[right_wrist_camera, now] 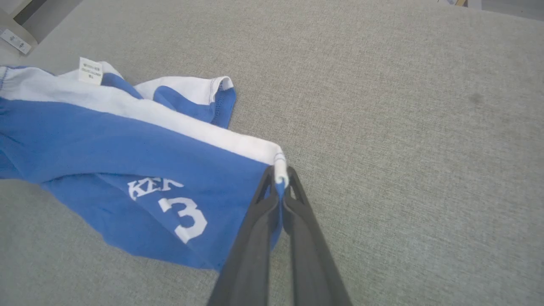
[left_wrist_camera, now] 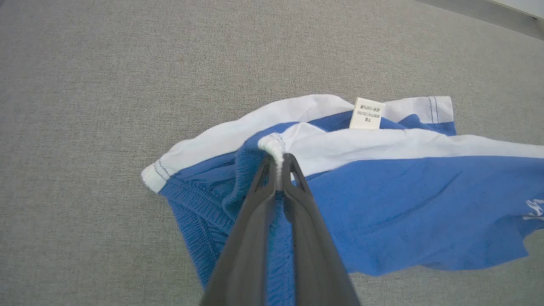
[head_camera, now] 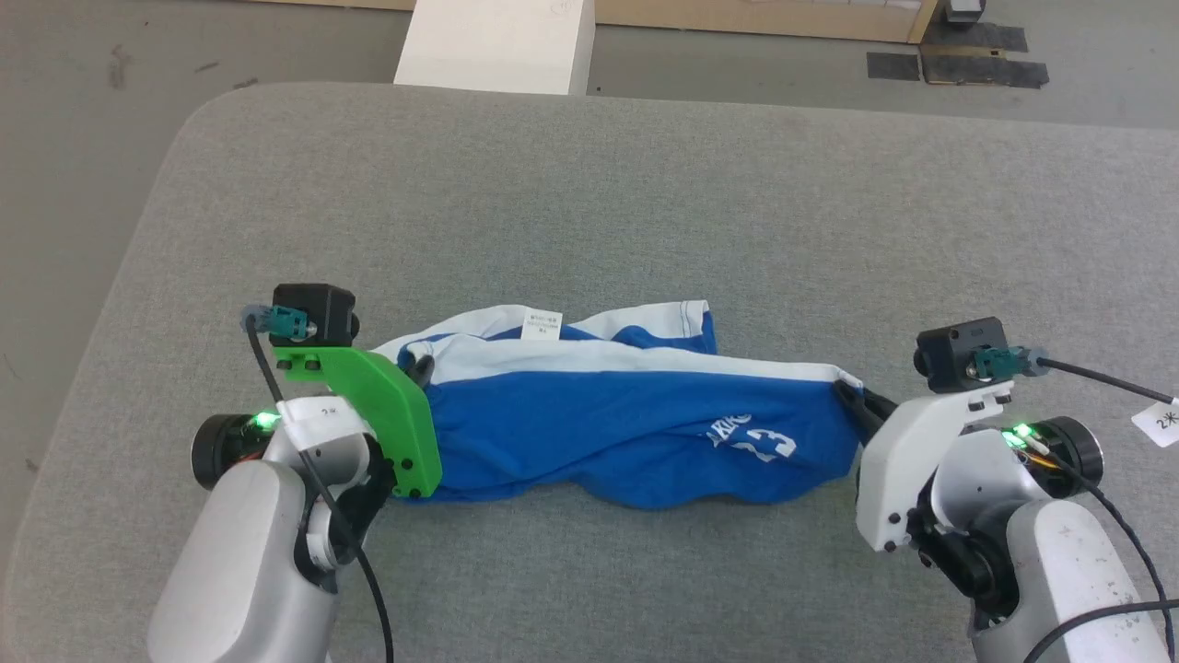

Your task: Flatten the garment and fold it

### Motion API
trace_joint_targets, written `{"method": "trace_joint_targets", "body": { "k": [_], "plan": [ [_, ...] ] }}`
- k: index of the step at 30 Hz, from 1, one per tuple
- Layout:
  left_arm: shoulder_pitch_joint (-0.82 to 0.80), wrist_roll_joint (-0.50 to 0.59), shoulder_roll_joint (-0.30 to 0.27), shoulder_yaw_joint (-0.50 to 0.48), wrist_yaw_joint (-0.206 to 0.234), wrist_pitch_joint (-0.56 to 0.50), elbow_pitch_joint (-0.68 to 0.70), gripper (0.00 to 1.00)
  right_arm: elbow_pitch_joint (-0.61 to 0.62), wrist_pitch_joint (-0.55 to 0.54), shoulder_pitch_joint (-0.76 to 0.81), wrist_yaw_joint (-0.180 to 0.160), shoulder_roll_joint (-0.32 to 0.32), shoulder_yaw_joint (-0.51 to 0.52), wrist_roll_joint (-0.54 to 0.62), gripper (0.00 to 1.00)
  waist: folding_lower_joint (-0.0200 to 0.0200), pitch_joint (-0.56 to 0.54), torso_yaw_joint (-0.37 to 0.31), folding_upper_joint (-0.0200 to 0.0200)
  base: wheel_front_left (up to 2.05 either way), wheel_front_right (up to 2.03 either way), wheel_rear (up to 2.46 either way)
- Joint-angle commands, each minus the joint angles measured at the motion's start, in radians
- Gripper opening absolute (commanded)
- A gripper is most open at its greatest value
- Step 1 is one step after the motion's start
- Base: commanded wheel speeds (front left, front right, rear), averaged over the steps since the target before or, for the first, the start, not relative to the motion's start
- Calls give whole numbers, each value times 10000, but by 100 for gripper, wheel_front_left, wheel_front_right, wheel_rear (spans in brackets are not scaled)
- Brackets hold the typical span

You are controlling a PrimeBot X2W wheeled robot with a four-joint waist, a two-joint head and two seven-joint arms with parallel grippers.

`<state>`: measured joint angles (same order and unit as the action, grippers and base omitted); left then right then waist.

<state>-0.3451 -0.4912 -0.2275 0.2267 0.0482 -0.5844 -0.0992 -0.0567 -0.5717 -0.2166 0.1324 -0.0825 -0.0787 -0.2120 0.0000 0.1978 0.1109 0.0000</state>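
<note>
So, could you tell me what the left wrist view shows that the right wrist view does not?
Left wrist view: the left gripper shut on a white-edged corner of the garment, beside its gathered waistband. Right wrist view: the right gripper shut on the opposite white-trimmed corner, and the printed number. Both: the blue fabric with its white band, the small white tag and the grey table.

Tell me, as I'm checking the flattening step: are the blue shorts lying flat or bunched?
Bunched, not flat. The blue shorts stretch between the left gripper and right gripper, sagging in folds, layers overlapping.
</note>
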Motion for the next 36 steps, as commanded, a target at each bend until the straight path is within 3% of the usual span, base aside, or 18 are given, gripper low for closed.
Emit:
{"method": "trace_joint_targets", "body": {
  "k": [1,9,21,36],
  "plan": [
    [146,-136,-31,-24,80,-36,55,0,-12,66,10,-17,11,35,-6,0,0,9,-3,0,0,0,0],
    [230,-410,48,-121,3,181,163,0,-36,110,11,-17,30,81,14,0,0,-74,41,0,0,0,0],
    [54,-833,162,-767,-414,1841,855,0,84,652,-310,-17,-102,323,-85,0,0,-630,2,0,0,0,0],
    [-2639,-1056,25,-1275,-949,2839,1179,0,365,1046,-3482,-17,-1096,110,-1572,0,0,-1733,-338,0,0,0,0]
  ]
}}
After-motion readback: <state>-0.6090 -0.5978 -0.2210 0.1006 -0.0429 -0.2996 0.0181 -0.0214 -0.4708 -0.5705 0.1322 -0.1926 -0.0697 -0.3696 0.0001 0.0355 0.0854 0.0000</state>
